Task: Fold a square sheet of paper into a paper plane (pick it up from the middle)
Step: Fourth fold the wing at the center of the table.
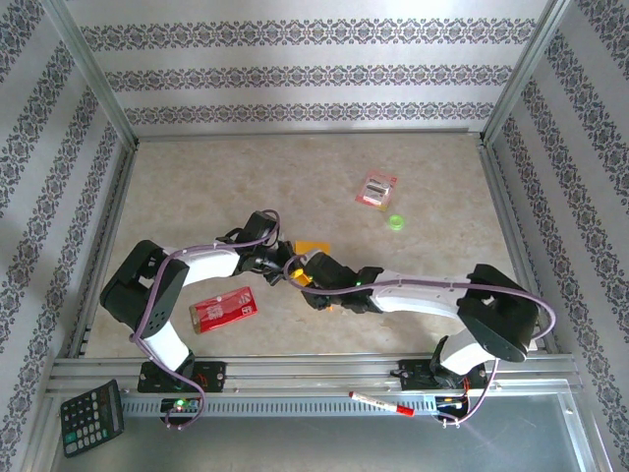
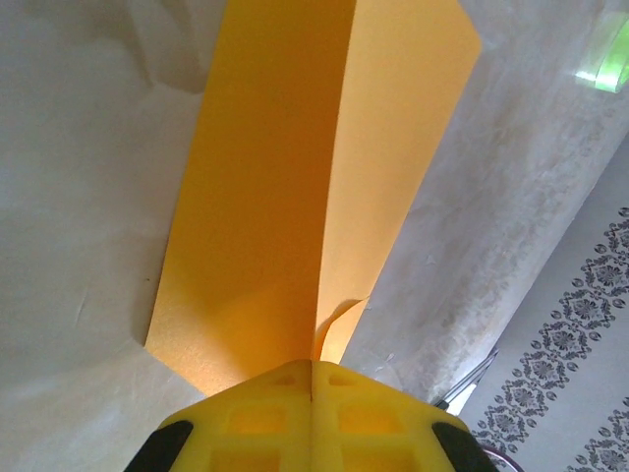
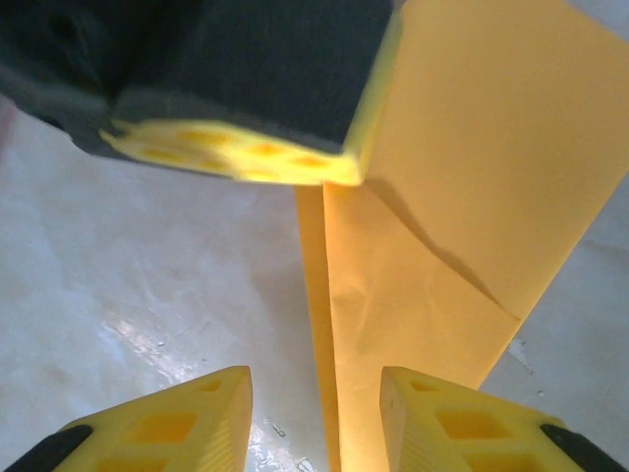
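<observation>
Seen from overhead, my two arms meet over the middle of the table (image 1: 197,197). The left forearm runs rightward from a raised elbow and the right one stretches low to the left, so the wrists sit just beside each other. In that view they cover nearly all of the sheet of paper (image 1: 313,248), and only an orange-yellow corner pokes out beyond them.

My left wrist camera shows far more. My left gripper (image 2: 313,379) is clenched, pads pressed flat together on the near edge of the sheet. The sheet is folded along a lengthwise crease, and its two leaves spread away from my fingers. I cannot tell whether its far end touches the table.

My right wrist camera shows my right gripper (image 3: 314,379) released, with its fingers apart and the sheet's folded edge standing in the gap. I cannot tell whether either pad touches it. One left finger, black-backed with a yellow pad, crosses the top of that view and hides part of the sheet.

A red packet (image 1: 224,309) lies near my left forearm. A pink-and-white packet (image 1: 375,189) and a small green object (image 1: 396,222) lie farther out to the right, well apart from the sheet. A calculator (image 1: 90,418) and a red marker (image 1: 381,403) lie near my bases.
</observation>
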Controlling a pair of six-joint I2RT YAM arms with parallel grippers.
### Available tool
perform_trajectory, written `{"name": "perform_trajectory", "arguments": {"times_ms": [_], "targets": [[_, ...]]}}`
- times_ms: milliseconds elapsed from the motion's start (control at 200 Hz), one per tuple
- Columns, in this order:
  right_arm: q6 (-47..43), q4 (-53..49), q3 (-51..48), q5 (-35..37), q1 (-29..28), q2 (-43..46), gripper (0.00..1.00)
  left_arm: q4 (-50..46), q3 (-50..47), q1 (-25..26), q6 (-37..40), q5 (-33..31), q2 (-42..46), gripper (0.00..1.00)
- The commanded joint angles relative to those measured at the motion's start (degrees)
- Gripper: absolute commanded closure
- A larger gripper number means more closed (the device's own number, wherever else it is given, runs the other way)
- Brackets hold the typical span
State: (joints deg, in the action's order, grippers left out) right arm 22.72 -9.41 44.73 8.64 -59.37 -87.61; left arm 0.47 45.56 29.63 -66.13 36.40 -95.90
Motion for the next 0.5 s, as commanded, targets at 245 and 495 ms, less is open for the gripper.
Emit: {"name": "perform_trajectory", "arguments": {"times_ms": [245,495], "targets": [[6.5,-4.6,4.6,15.7,-5.1,-7.6,0.63,-5.2,2.5,0.1,-0.8,1.1,1.2,1.00],[7.7,-9.5,8.2,20.7,-6.3,-11.2,0.66,-5.9,2.8,0.1,0.0,1.6,1.2,1.00]]}}
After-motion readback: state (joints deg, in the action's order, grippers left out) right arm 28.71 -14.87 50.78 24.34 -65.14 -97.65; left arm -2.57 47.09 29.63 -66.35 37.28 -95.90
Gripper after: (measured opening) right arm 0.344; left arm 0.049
